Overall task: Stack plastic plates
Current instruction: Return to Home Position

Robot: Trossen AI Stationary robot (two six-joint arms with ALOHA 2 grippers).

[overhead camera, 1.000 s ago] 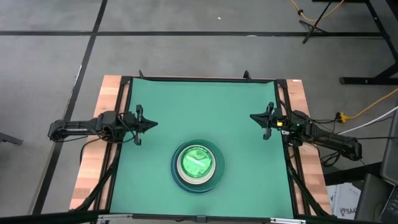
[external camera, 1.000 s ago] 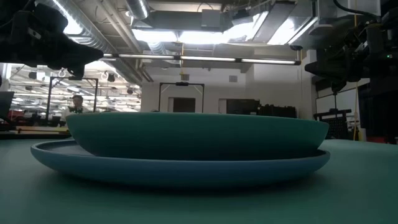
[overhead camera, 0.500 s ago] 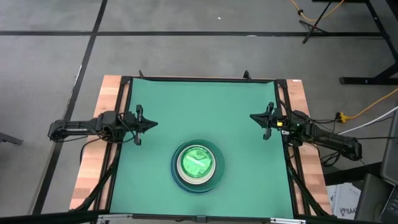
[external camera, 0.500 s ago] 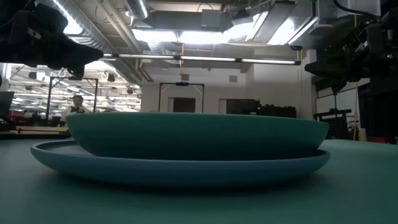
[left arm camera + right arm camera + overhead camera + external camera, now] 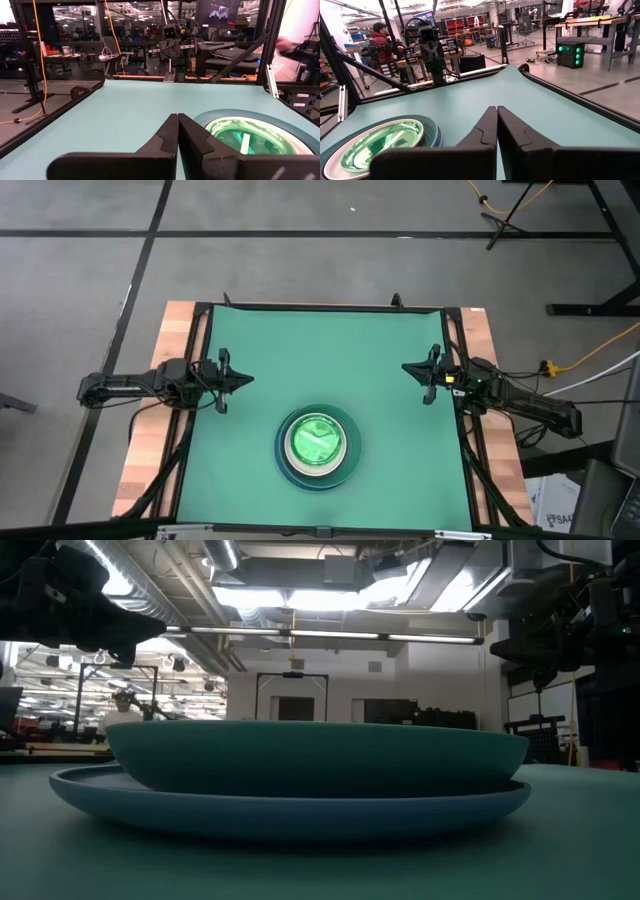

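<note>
Plate stack (image 5: 318,447): one pile on the green mat (image 5: 330,340), toward 6 o'clock from centre; large blue plate (image 5: 290,808) lowest, green translucent plate (image 5: 318,440) uppermost. Left gripper (image 5: 246,378): mat's 9 o'clock edge, fingers pressed together, holding nothing. Right gripper (image 5: 406,367): 3 o'clock edge, likewise closed and empty.

The plastic plates (image 5: 318,443), stacked with a green one uppermost, sat on the green table (image 5: 330,340); the left tool (image 5: 243,378) and right tool (image 5: 409,368) hovered at opposite sides.
</note>
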